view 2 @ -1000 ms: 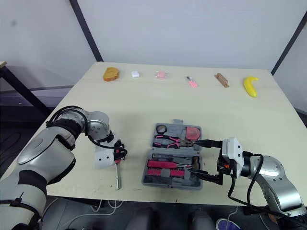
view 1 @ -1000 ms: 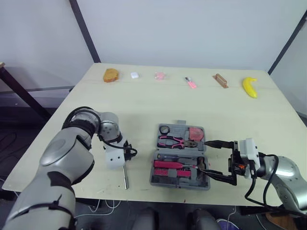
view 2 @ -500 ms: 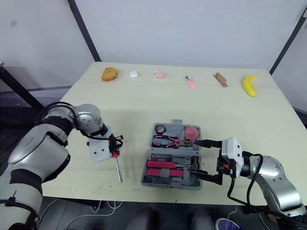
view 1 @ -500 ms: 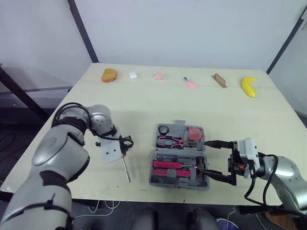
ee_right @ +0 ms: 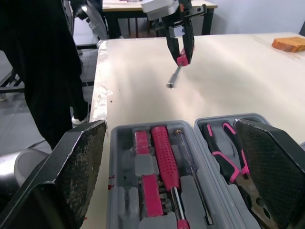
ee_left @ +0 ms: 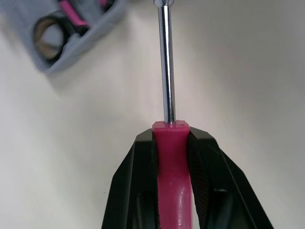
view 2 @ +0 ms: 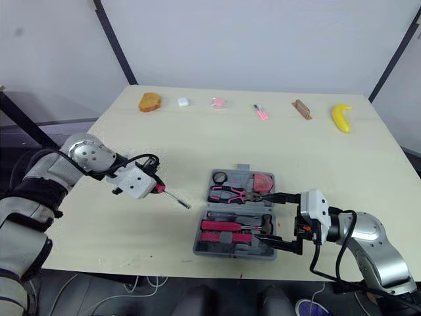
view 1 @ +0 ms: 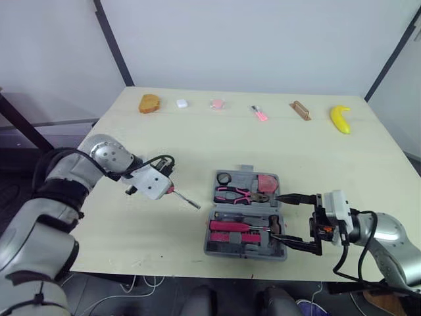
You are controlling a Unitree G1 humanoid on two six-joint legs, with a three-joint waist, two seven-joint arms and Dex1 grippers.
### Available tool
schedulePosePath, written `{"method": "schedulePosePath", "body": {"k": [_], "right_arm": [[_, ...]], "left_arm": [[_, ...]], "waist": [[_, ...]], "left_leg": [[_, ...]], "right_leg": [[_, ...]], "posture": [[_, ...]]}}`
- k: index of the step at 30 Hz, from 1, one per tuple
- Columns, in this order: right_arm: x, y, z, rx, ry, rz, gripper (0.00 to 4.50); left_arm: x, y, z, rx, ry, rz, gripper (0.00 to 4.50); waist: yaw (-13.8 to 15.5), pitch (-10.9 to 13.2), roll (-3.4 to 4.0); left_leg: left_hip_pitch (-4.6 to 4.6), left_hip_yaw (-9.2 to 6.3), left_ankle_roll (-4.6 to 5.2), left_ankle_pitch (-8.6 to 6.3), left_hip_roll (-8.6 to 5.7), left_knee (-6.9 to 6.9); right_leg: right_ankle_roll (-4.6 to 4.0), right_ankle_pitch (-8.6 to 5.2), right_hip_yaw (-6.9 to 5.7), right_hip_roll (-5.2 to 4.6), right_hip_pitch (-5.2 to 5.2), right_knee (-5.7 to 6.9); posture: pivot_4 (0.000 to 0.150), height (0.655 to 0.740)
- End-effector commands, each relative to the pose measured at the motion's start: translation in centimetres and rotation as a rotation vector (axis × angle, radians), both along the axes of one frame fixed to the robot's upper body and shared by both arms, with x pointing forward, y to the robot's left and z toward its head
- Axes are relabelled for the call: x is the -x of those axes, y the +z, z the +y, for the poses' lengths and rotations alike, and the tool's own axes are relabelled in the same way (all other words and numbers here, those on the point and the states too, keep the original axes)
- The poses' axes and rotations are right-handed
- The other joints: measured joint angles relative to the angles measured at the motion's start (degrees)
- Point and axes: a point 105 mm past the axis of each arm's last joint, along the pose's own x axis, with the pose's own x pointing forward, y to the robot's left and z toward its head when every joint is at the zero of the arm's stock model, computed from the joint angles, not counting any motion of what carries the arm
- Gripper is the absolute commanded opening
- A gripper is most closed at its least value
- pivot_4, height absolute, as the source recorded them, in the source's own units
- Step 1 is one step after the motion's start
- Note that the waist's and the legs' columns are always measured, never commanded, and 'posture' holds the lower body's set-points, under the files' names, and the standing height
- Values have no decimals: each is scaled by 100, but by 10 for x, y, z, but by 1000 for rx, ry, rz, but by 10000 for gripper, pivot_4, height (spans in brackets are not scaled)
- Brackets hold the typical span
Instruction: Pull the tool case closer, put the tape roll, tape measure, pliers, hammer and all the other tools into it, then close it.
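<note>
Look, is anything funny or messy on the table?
A banana and a piece of bread lie along the table's far edge, odd beside the tool case. Nothing looks spilled or broken.

Grey tool case (view 1: 209, 247) (pink-and-black pliers (view 1: 240, 193))

1. Tool case (view 1: 243, 253): grey, lying open and flat on the counter, with one half at twelve o'clock and the other at six.
2. Twelve o'clock half: black tape roll (view 1: 225, 178) in the eleven o'clock corner, pink tape measure (view 1: 267, 182) at one o'clock, and pink-and-black pliers (view 1: 240, 193) lying crosswise beside them.
3. Six o'clock half: pink-handled tools (view 1: 230, 226) lying crosswise.
4. Screwdriver (view 1: 189, 201): pink handle and steel shaft, at nine o'clock of the case and apart from it. The left gripper (view 1: 169, 189) clamps its handle, and the shaft points toward four o'clock.
</note>
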Motion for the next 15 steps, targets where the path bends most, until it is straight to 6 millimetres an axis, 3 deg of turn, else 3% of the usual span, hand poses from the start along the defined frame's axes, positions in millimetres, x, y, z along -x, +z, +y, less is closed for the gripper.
{"method": "schedulePosePath", "body": {"k": [1, 11, 15], "right_arm": [[1, 6, -1, -12, 9, -25, 45000], [-4, 4, -4, -22, 17, -29, 45000], [-6, 1, -8, -22, 15, -27, 45000]], "left_arm": [[8, 24, -7, 208, 220, 19, 3737], [50, 18, 4, 524, 738, 163, 3737], [54, 19, 0, 737, 960, 154, 3737]], "waist": [[-35, 1, 1], [-50, 2, 3], [11, 2, 3]], "left_leg": [[0, -1, 0, 0, 2, 0], [6, -1, 0, 0, -3, -2], [5, -7, 0, 0, 0, -1]], "right_leg": [[0, 0, 0, -1, 0, 0], [0, -1, 2, 3, 0, 2], [0, -1, -3, -6, 1, 4]], "posture": [[1500, 7400], [1500, 7400], [1500, 7400]]}}
